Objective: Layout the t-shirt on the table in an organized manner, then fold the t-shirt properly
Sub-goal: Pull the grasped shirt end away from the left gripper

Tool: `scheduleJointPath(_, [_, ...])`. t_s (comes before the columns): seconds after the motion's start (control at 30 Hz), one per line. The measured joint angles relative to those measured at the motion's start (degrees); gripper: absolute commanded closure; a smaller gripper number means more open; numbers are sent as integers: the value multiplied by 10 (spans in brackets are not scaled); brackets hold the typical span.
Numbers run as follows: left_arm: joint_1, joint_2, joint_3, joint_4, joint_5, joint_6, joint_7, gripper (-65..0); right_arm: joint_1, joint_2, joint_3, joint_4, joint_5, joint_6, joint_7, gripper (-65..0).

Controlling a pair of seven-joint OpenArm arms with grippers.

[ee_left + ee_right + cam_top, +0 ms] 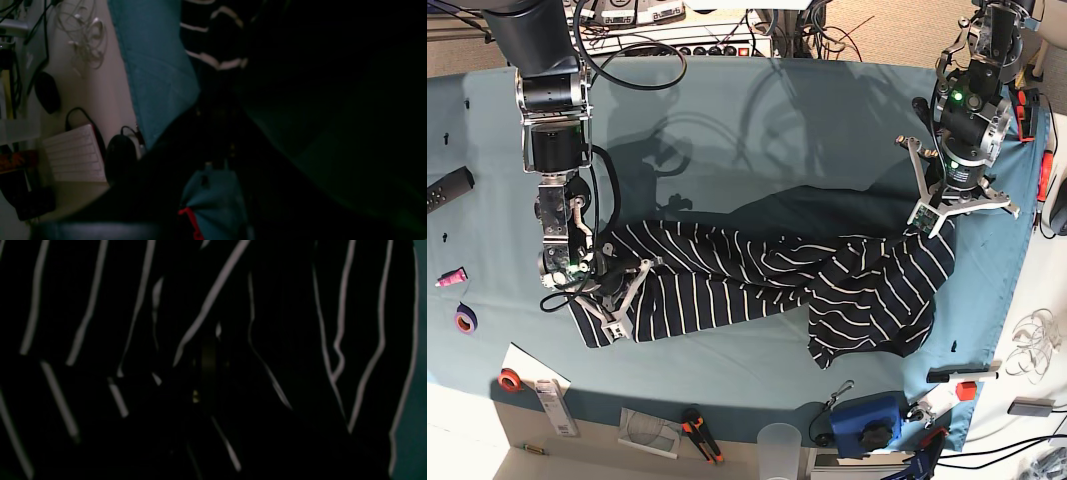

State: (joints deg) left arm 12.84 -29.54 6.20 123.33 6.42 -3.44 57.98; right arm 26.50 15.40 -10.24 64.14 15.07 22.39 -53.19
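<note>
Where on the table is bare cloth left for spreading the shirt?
Bare teal table runs wide behind the t-shirt, between the two arms. Another strip lies in front of its middle. The front edge is crowded: cup, pliers, blue device.

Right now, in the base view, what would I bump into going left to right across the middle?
Right gripper → t-shirt → left gripper, all over the teal table.

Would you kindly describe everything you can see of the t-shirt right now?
The t-shirt is soft dark navy fabric with thin white stripes. It lies stretched and rumpled across the teal table, not flat, bunched in folds towards the left gripper. Each end meets a gripper: the right gripper is shut on one end, the left gripper on the other, slightly raised.
</note>
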Motion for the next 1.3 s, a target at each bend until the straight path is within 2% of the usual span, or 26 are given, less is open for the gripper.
scheduleJointPath(0.17, [0, 0, 0, 0, 0, 0, 0, 0, 0, 4, -1, 111, 58, 0, -50, 0])
scheduleJointPath(0.33, [0, 0, 0, 0, 0, 0, 0, 0, 0, 11, 0, 253, 63, 1, -103, 0])
scheduleJointPath(0.43, [0, 0, 0, 0, 0, 0, 0, 0, -6, 14, 10, 289, 57, 1, -123, 0])
scheduleJointPath(0.57, [0, 0, 0, 0, 0, 0, 0, 0, -50, 23, 51, 288, 52, -4, -165, 0])
scheduleJointPath(0.7, [0, 0, 0, 0, -1, 0, 0, 0, -110, 43, 137, 297, 137, -6, -199, 0])
scheduleJointPath(0.8, [0, 0, 0, 0, -1, 0, 0, 0, -164, 59, 225, 339, 196, 26, -197, 0])
scheduleJointPath(0.9, [0, 0, 0, 0, 0, 0, -5, 0, -210, 60, 298, 356, 228, 49, -197, 0])
scheduleJointPath(1.03, [0, 0, 0, 0, 0, 0, -15, 0, -243, 58, 313, 356, 231, 64, -199, 0])
scheduleJointPath(1.13, [0, 0, 0, 0, -4, 0, -20, 0, -255, 57, 313, 356, 232, 100, -199, 0])
scheduleJointPath(1.23, [0, 0, 0, 0, -14, 0, -19, 0, -266, 57, 313, 356, 224, 129, -201, -142])
scheduleJointPath(1.3, [0, 0, 0, 0, -14, 0, -20, 0, -275, 57, 313, 356, 223, 133, -202, -194])
